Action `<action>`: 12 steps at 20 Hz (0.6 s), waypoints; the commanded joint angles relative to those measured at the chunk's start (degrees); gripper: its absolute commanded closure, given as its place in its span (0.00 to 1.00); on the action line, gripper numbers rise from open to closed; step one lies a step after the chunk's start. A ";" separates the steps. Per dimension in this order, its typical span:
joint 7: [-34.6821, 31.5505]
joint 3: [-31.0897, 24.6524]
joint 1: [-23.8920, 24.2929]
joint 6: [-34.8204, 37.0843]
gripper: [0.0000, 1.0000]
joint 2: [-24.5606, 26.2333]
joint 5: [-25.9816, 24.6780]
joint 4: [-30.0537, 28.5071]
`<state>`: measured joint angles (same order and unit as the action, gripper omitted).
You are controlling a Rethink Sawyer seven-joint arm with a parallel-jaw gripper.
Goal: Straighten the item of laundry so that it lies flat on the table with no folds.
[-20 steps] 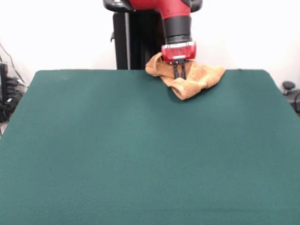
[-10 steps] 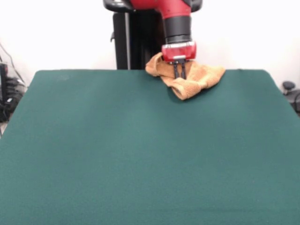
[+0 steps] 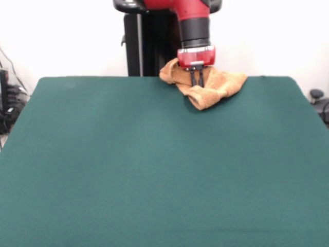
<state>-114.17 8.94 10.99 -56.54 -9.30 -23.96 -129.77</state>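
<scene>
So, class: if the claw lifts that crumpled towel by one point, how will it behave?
The towel would probably hang limp and drape, since it already lies in soft bunched folds. It looks light, a small terry cloth. It is unlikely to slip, as its fuzzy pile should catch on the claw and drag on the felt-like table.

1. Only one view was given, the front one; no second view to share any part of the scene with.
2. Camera sat at the near side of the table (image 3: 154, 170), raised a bit, looking down and across to the far edge.
3. Close enough that the near corners were cut off; far corners both visible.
4. Arm (image 3: 194, 23) entered from above, at far centre-right.
</scene>
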 commanded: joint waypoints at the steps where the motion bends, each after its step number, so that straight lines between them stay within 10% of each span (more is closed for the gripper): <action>1: 0.15 -6.32 -0.14 28.47 1.00 4.01 3.93 19.95; 12: 4.59 -13.34 4.10 53.68 1.00 0.69 -3.14 29.71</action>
<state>-114.18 4.32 14.95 -33.32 -17.82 -34.83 -125.43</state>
